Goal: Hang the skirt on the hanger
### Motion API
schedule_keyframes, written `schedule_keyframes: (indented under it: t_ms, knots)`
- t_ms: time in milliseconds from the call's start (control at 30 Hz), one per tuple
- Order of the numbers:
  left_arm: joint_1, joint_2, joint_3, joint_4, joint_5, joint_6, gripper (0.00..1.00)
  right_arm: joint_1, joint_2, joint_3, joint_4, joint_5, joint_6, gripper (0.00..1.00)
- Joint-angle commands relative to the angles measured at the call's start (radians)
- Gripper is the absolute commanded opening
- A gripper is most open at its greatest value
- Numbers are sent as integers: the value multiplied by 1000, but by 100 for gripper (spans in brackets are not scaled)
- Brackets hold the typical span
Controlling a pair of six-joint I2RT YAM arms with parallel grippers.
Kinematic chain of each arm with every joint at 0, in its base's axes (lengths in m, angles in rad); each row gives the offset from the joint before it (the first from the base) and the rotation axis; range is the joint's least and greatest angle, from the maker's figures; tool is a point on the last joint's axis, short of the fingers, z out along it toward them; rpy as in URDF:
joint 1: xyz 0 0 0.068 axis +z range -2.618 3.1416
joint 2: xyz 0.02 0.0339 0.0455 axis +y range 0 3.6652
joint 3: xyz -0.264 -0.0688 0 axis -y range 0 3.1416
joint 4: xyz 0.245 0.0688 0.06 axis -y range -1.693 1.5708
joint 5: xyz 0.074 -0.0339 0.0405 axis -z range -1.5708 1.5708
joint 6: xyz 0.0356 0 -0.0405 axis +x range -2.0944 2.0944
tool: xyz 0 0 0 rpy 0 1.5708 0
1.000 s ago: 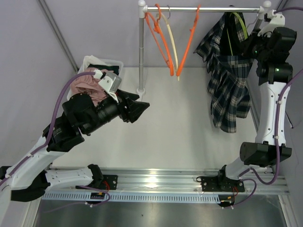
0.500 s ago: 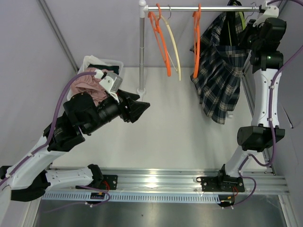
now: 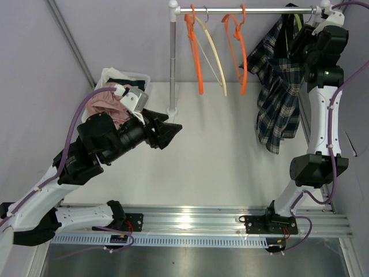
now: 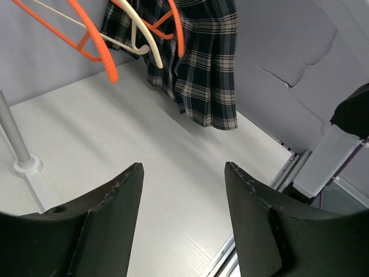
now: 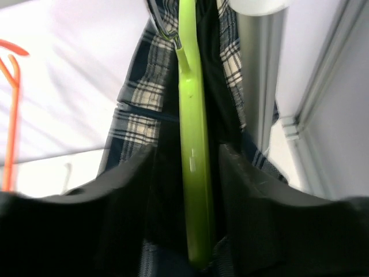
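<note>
The dark plaid skirt hangs on a green hanger at the right end of the rail. My right gripper is up at the rail. In the right wrist view its jaws stand apart on either side of the green hanger, wider than it, with the skirt draped behind. My left gripper is open and empty above the table's left middle. Its wrist view shows the skirt far ahead.
Two orange hangers and a cream hanger hang on the rail. The rack's left post stands on the table; its right post is beside my right gripper. A white basket with pink clothes sits far left.
My right arm shifted a little at the rail with the hanger. The skirt swung left, then back right, and the empty hangers sway. My left arm has not moved.
</note>
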Motion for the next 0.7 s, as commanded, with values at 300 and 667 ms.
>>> schedule_keyframes:
  t_ms: [300, 667]
  knots:
    - [7, -4, 26, 7, -93, -5, 71, -15, -263, -122, -4, -16, 166, 93]
    - [34, 12, 68, -31, -359, -16, 74, -29, -521, -345, -167, -130, 235, 96]
